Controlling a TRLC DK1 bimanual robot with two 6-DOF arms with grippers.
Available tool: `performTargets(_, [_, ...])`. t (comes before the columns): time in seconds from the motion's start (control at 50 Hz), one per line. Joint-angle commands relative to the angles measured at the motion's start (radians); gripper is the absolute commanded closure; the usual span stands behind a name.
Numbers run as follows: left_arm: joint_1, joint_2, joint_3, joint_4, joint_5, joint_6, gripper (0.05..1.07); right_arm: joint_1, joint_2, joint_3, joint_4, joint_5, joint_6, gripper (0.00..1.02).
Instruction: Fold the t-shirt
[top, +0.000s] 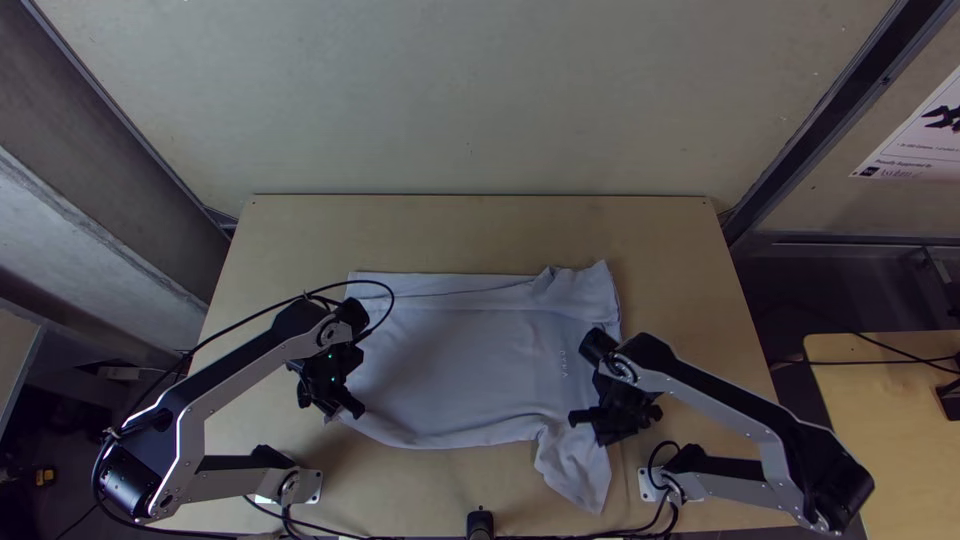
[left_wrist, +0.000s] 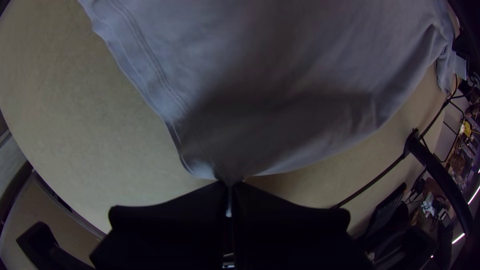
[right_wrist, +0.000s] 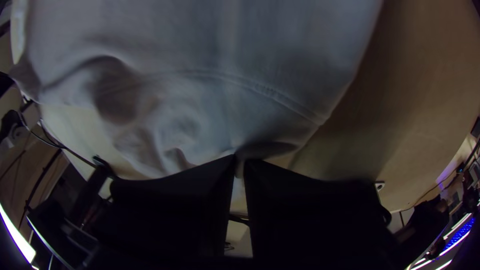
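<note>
One tapering flap (top: 578, 478) of the pale grey t-shirt (top: 460, 365) comes nearest, creased and pointing toward the near edge of the bench (top: 660, 240). Just beyond, the right hand (top: 602, 432) is closed on cloth by that flap, its fingertips almost meeting with a thin pinch of fabric between them. Around the pinch the right wrist view shows soft, puffy wrinkles and a curved, stitched seam.

Across from it, the left hand (top: 335, 408) is closed too, tips pressed together on a near corner of the t-shirt. There the cloth draws into a small gathered point, with double stitching running along the edge beside it.

Between the hands the near edge bows gently, and the body spreads fairly flat over the middle of the bench, with faint ripples and a small line of pale print toward the right. Farthest off, a long crease follows the nearly straight far edge, which ends on the right in a rumpled, peaked corner.
</note>
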Motion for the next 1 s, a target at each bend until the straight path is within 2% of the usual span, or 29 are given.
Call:
performTargets(0.0, [0.012,-0.019,0.031,-0.019,0.007,0.001,1.04,-0.051,-0.073,0.074,-0.044,0.007,0.005,1.0])
performTargets(0.08, [0.022,-0.026,0.051,-0.016,0.008,-0.001,1.04,-0.106,-0.1,0.111,-0.078,0.009,-0.01,1.0])
performTargets(0.24, [0.096,-0.035,0.096,-0.004,0.005,0.011,1.04,-0.272,-0.11,0.14,-0.145,0.01,-0.138,1.0])
performTargets(0.42, [0.214,-0.038,0.125,-0.007,0.007,0.071,1.04,-0.397,-0.11,0.143,-0.158,0.032,-0.225,1.0])
performTargets(0.52, [0.251,-0.041,0.12,-0.007,0.007,0.087,1.04,-0.43,-0.096,0.159,-0.158,0.036,-0.239,1.0])
performTargets(0.98, [0.26,-0.001,0.249,0.03,0.004,0.047,1.04,-0.496,0.042,0.367,-0.107,0.059,-0.24,1.0])
